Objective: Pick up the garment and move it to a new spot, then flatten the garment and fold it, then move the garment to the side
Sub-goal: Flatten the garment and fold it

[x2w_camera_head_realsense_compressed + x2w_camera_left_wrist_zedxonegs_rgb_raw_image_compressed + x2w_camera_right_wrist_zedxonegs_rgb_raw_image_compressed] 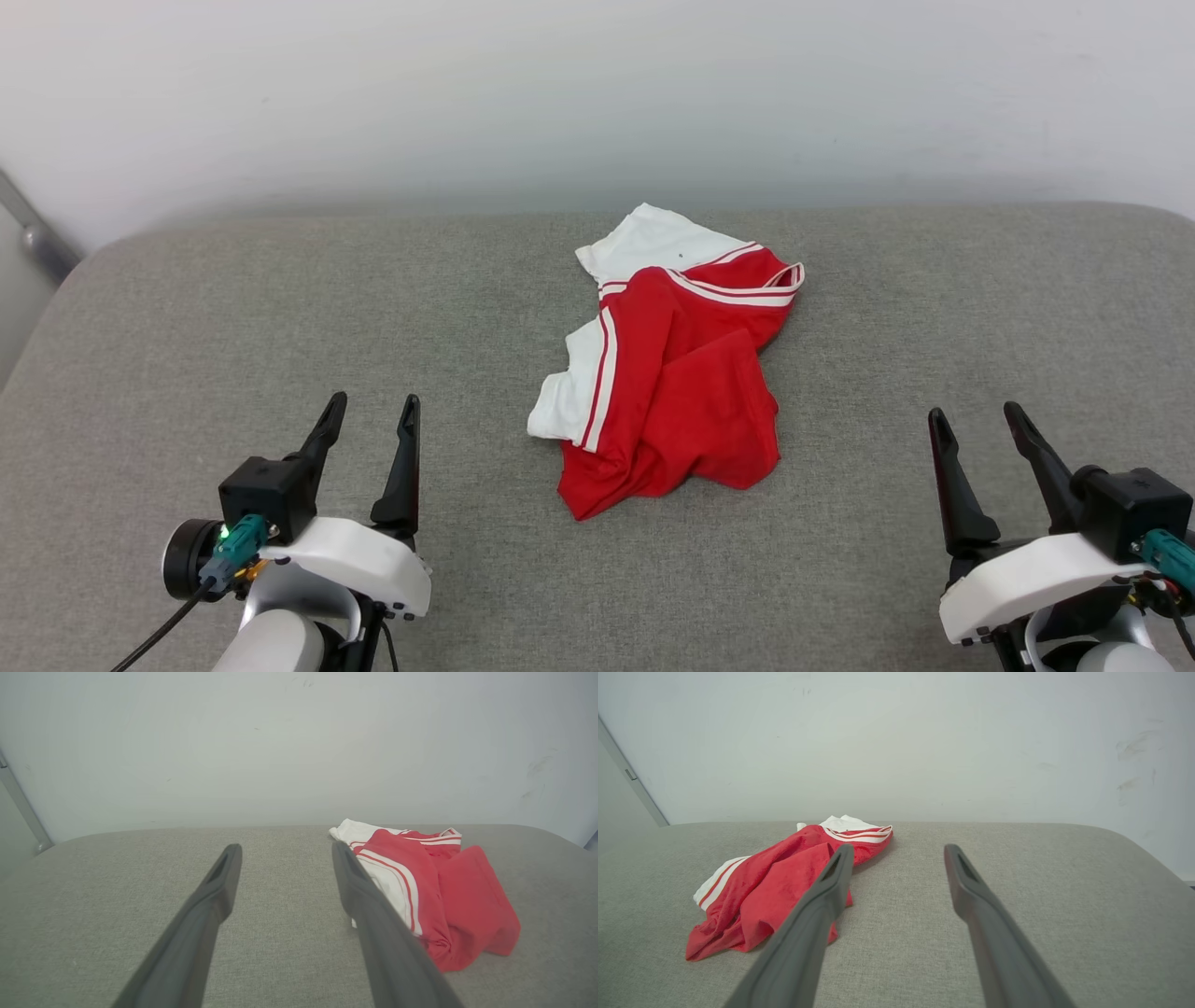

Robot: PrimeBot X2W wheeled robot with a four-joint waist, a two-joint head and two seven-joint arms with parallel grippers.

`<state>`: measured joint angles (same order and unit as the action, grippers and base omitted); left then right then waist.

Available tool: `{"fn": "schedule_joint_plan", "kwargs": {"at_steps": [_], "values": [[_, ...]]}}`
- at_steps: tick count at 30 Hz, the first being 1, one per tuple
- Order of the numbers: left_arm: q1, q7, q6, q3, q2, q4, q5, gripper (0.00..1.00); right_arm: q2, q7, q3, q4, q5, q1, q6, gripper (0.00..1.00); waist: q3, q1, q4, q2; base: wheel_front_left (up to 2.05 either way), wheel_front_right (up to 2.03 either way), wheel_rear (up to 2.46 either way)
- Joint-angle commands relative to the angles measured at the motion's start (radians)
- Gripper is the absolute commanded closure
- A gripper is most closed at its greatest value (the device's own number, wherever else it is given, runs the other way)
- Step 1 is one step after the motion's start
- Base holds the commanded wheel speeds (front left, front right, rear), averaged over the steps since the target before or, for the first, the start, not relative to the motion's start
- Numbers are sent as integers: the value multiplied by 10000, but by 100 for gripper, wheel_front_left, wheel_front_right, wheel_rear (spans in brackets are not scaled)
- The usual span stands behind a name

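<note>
One crumpled garment (672, 373) lies in the middle of the grey woven cushion (280, 308). Its red cloth is bunched in soft folds, with white sleeves and striped trim showing at its far and left edges. Bare cushion separates it from each gripper. The left gripper (373, 399) and right gripper (975, 411) flank it, well apart, fingers spread and empty. A smooth pale wall (560, 93) rises behind.

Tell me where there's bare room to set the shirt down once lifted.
The grey cushion is bare on both sides: between the garment and the left gripper, and between it and the right gripper. Only the middle is taken.
</note>
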<state>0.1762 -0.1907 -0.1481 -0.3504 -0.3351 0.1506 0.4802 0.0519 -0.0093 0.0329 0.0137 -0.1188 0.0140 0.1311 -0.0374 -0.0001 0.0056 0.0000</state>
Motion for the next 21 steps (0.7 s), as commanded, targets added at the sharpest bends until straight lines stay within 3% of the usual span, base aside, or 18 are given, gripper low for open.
{"fn": "schedule_joint_plan", "kwargs": {"at_steps": [1,10,16,21], "values": [[61,14,30,16,18,-56,33,0,-20,4,-24,59,48,-99,-7,0,-3,1,-11,0,0,0,0],[458,131,156,80,96,-91,347,0,-21,1,-84,113,-99,121,-7,0,-199,1,-118,0,0,0,0],[1744,1142,742,-333,90,-63,497,0,-21,-55,-133,176,-33,344,-7,0,-619,1,-215,0,0,0,0],[3026,2813,1429,-763,163,790,1024,0,-21,-91,-329,158,-63,575,-7,0,-1167,1,-465,0,0,0,0]]}}
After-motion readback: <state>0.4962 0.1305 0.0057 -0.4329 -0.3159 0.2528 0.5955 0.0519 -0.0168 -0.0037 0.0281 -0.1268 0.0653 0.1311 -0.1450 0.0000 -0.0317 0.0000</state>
